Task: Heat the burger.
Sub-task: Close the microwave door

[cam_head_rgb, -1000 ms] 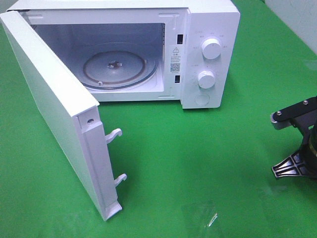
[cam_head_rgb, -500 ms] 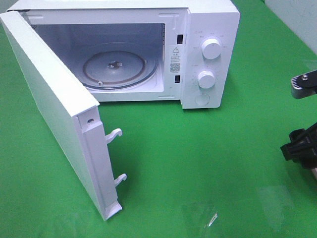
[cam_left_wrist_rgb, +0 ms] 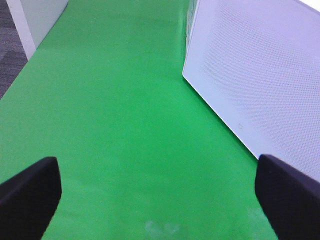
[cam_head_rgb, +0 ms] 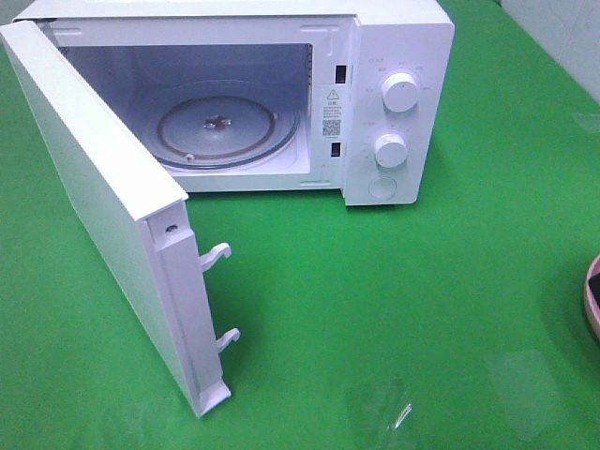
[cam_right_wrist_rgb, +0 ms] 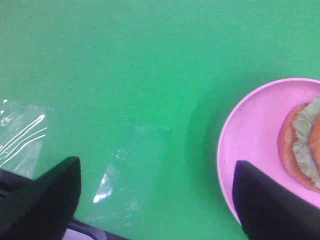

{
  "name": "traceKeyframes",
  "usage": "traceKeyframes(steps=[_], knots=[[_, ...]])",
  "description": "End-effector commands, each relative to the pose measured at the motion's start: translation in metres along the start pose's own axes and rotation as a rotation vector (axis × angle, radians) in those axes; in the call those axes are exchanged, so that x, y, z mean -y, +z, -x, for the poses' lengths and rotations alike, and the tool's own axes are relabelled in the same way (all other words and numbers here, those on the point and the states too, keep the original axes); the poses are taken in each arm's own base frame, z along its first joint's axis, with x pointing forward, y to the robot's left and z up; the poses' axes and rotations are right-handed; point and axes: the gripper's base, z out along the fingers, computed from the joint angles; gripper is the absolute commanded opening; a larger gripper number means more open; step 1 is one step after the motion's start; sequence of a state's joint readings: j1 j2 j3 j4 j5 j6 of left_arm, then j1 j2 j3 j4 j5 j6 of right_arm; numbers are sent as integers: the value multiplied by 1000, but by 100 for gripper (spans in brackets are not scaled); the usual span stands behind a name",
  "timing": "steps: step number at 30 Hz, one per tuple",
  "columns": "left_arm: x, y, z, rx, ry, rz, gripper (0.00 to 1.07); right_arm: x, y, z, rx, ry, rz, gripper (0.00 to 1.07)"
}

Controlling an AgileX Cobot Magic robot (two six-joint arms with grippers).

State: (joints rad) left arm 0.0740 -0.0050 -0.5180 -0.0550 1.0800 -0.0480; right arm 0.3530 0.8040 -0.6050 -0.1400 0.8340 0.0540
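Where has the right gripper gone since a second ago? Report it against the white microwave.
Yes. It has left the overhead view, withdrawing off the right edge, away from the white microwave, which stayed put.

Left tool (cam_left_wrist_rgb: 159, 200): two matte black fingers (cam_left_wrist_rgb: 27, 192) with rounded tips, at the lower left and lower right corners of the left wrist frame. Right tool (cam_right_wrist_rgb: 157, 200): two matching black fingers (cam_right_wrist_rgb: 47, 200), blunt and smooth, at the lower corners of the right wrist frame. No markings, screws or cables visible.
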Motion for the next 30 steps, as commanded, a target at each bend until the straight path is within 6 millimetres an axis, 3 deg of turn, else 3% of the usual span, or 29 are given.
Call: traceKeyframes(steps=[1, 5, 7, 16, 18, 25, 30], knots=[[1, -2, 0, 32, -3, -5, 100, 0, -11, -5, 5, -9, 7, 79], [1, -2, 0, 32, -3, -5, 100, 2, -32, -18, 54, 8, 6, 79], [1, -2, 0, 32, -3, -5, 100, 4, -53, -33, 112, 27, -4, 79], [1, -2, 0, 32, -3, -5, 100, 10, -80, -57, 252, 153, -71, 78], [1, -2, 0, 32, -3, -5, 100, 10, -90, -71, 330, 220, -129, 78], [1, -2, 0, 32, -3, -5, 100, 4, -87, -91, 392, 280, -151, 77], [1, -2, 0, 32, -3, -5, 100, -1, -90, -107, 539, 288, -217, 76]])
